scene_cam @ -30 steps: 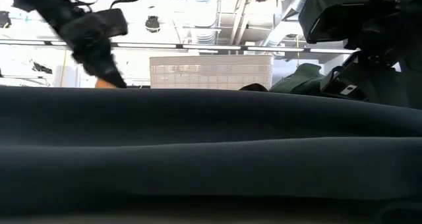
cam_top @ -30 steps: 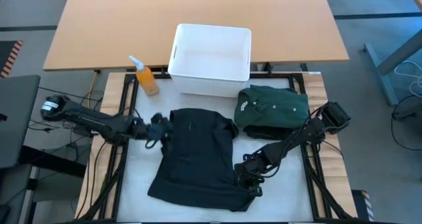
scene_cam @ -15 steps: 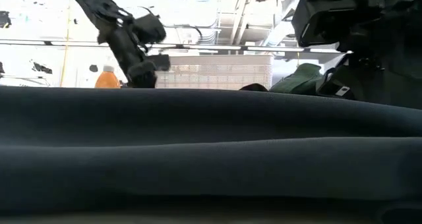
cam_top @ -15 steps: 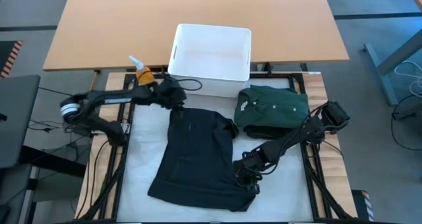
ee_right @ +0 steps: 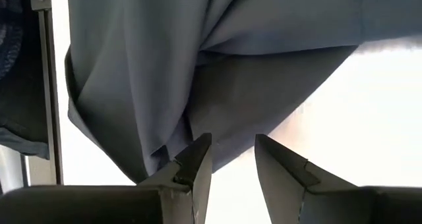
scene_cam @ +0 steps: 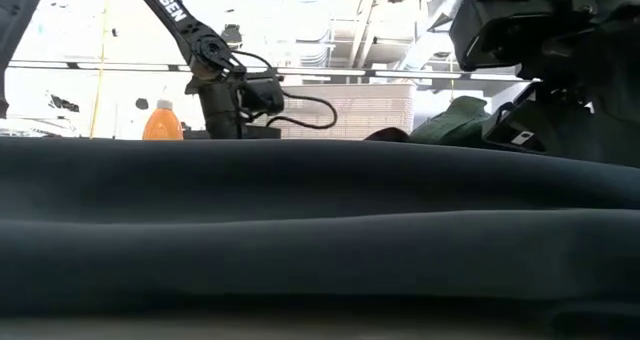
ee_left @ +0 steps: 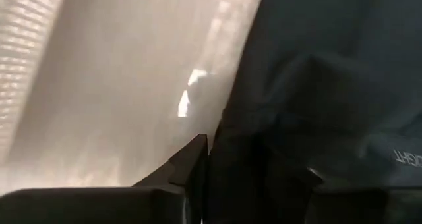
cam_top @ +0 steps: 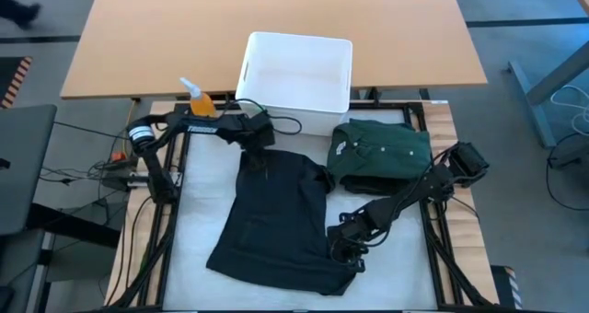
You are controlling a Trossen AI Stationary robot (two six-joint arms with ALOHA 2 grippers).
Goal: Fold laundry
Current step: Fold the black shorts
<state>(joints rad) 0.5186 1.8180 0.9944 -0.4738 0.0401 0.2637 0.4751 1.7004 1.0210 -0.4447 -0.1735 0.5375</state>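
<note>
Black soft cloth, a half-folded garment (cam_top: 276, 221), lies spread over the white mat in the middle of our table in the high view, with a folded dark green shirt (cam_top: 380, 151) just beside its far right corner and a white rectangular plastic bin (cam_top: 296, 71) behind both. Our left gripper (cam_top: 257, 147) sits at the black garment's far left corner; our right gripper (cam_top: 347, 249) rests at its near right edge.

From table height, the black cloth fills the foreground and the left gripper (scene_cam: 232, 120) hangs down behind it, next to an orange bottle (scene_cam: 162, 121).

Past the left wrist, dark cloth lies against the fingers (ee_left: 191, 165), but we cannot tell whether they have it pinched.

Past the right wrist, the fingers (ee_right: 198, 159) stand parted with a cloth fold just ahead, nothing between them.

We judge we are lining up the next fold: both grippers must close on their corners, then carry the cloth across together.
</note>
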